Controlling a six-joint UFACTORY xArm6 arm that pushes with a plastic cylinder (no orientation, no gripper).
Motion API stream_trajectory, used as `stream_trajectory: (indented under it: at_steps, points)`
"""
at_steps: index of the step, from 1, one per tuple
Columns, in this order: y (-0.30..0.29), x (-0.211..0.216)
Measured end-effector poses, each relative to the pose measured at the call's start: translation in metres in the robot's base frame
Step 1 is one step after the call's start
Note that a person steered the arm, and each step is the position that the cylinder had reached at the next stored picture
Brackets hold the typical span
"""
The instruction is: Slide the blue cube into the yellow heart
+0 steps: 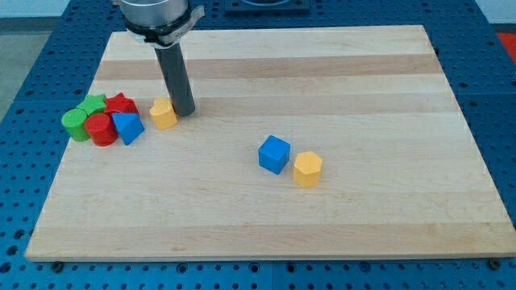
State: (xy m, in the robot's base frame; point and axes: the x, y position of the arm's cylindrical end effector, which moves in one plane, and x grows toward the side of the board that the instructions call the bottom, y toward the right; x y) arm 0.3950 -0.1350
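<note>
The blue cube (274, 155) sits on the wooden board (339, 217) a little right of centre. A yellow many-sided block (307, 169) touches it on its lower right. A second yellow block, which looks like the heart (164, 113), lies at the view's left. My tip (185, 113) stands right beside this yellow block, at its right side, touching or nearly so. The tip is well to the left of the blue cube and above it in the view.
A tight cluster lies at the board's left edge: two green blocks (83, 118), a red cylinder (101, 129), a red star-like block (122, 103) and a blue triangular block (127, 127). A blue perforated table (32, 72) surrounds the board.
</note>
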Motion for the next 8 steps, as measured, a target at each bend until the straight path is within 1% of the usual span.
stream_trajectory:
  at_steps: [2,3,4,5,6,7,8]
  points:
    - [-0.03,0.001]
    - [-0.031,0.001]
    - [0.007,0.001]
    - [0.069,0.001]
    - [0.093,0.017]
    - [0.074,0.079]
    - [0.078,0.126]
